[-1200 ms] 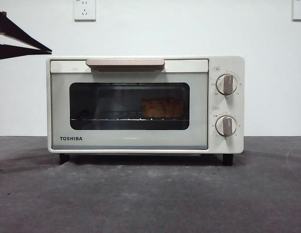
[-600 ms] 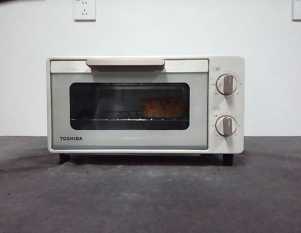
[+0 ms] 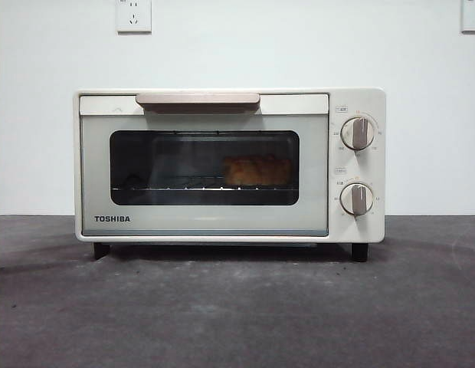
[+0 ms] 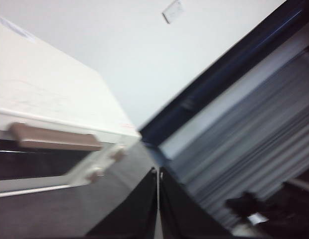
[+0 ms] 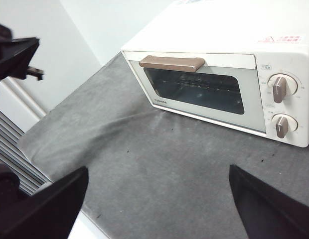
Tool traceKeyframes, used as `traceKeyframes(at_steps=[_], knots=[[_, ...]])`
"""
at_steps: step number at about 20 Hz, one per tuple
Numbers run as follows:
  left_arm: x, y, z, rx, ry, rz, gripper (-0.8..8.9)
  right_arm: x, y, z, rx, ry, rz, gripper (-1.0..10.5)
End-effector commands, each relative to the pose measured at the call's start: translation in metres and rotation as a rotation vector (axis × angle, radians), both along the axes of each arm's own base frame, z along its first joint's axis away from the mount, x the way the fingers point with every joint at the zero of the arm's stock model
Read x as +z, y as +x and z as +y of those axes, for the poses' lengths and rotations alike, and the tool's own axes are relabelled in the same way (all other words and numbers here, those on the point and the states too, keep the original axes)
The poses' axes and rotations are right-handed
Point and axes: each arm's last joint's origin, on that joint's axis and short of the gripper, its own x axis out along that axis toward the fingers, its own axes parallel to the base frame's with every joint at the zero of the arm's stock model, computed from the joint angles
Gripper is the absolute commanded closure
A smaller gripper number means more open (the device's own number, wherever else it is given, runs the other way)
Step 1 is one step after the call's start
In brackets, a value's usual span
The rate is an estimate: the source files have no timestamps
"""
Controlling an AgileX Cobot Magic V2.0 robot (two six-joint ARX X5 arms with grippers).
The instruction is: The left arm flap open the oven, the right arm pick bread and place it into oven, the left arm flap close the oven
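A second ago a pair of black fingers poked in at the upper left of the oven (image 3: 230, 165) in the front view; half a second ago they were already gone, and they are gone now too. Nothing else has shifted: the oven sits in the same spot on the grey bench (image 3: 237, 314), its door shut.

The oven faces squarely toward the front camera, its long side running across the bench. The beige bar handle (image 3: 198, 100) lies level along the top of the door, and the two knobs (image 3: 358, 133) stand one above the other at the oven's right end. Behind the dark glass window the bread (image 3: 257, 170) rests on the wire rack (image 3: 184, 188), right of the window's middle, its longer side running along the rack.

The left gripper (image 4: 158, 199) hangs off beyond the oven's left end, clear of it, its fingers clenched together with only a thin slit between them. The right gripper (image 5: 157, 201) hovers out in front of the oven above the bench, fingers spread wide and grasping nothing.
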Motion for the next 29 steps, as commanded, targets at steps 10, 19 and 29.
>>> traceKeyframes(at_steps=[10,19,29], knots=[[-0.037,-0.076,0.000,0.147,0.459,-0.166,8.02,0.004,-0.001,-0.001,0.058,-0.113,-0.146,5.0],[-0.042,-0.082,0.000,0.190,0.490,-0.148,8.03,0.004,-0.001,-0.001,0.074,-0.148,-0.188,5.0],[-0.038,-0.081,0.001,0.204,0.492,-0.202,8.02,0.003,-0.001,-0.001,0.074,-0.160,-0.182,9.5]])
